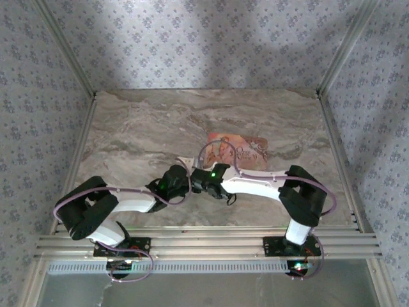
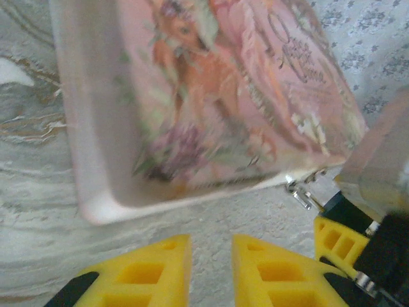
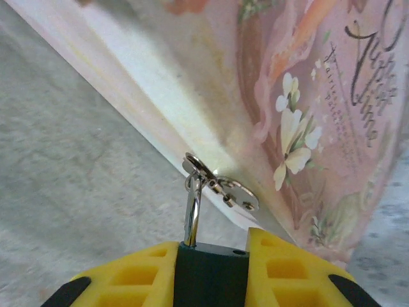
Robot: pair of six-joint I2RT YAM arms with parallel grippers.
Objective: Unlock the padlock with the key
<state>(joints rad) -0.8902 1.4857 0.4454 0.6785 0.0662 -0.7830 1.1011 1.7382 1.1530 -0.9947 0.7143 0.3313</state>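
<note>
The right pincer is clamped on the dark body of the padlock; its shackle rises through the small metal clasp on the edge of a pink illustrated box; the box lies near the middle of the worktop, a little toward its right edge, and the lock hangs at about the middle of the box's near edge, where the two arms meet.

The left pincer sits just beside that spot with its fingers slightly apart and only bare worktop showing in the narrow gap.

The step in hand looks like steadying the lock for the key; to do it well, the right arm should hold the body firm and level without dragging the clasp or tipping the box; the keyway, likely on the underside, should be turned toward the left arm; the key should go in straight along the keyway's axis and be turned gently; a skewed entry would probably jam or twist the lock out of the grip.
</note>
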